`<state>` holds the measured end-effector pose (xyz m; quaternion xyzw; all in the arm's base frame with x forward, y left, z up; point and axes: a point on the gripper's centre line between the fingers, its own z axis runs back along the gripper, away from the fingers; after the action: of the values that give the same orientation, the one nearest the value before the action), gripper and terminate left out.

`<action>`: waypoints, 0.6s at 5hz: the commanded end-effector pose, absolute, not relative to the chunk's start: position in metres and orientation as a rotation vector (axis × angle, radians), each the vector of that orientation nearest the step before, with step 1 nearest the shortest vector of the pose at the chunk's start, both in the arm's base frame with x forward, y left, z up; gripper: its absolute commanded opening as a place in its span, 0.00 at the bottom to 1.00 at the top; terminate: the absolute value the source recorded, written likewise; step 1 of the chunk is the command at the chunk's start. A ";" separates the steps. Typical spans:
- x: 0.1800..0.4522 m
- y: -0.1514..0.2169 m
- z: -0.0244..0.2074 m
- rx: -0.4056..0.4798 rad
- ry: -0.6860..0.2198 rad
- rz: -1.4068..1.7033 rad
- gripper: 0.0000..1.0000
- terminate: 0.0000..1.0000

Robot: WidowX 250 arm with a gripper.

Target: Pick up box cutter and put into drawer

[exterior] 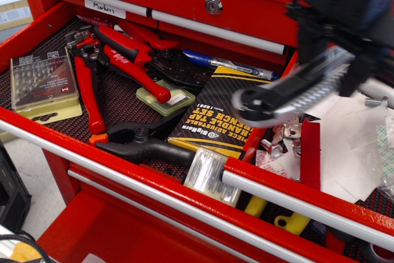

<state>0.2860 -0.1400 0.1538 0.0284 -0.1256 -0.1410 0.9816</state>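
Note:
My black gripper (357,60) is at the upper right, blurred by motion, shut on the box cutter (289,90). The silver knife hangs tilted, its black end down-left over the red divider, its other end up by my fingers. It is held in the air above the left part of the right-hand drawer (308,189), which has a silver pull bar, white papers (345,146) and small keys (288,129) on black mesh.
The wider left drawer (37,129) holds red-handled pliers (123,60), a blue marker pen (228,64), a black-yellow box (225,112), a bit case (42,81) and a black clamp (141,143). A closed drawer with a lock (213,5) is behind.

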 end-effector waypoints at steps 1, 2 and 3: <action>0.301 -0.158 0.175 -0.019 -0.346 -0.154 0.00 0.00; 0.301 -0.158 0.175 -0.019 -0.346 -0.154 1.00 0.00; 0.301 -0.158 0.175 -0.019 -0.346 -0.154 1.00 0.00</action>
<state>0.3002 -0.1569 0.1520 0.0058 -0.1432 -0.0896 0.9856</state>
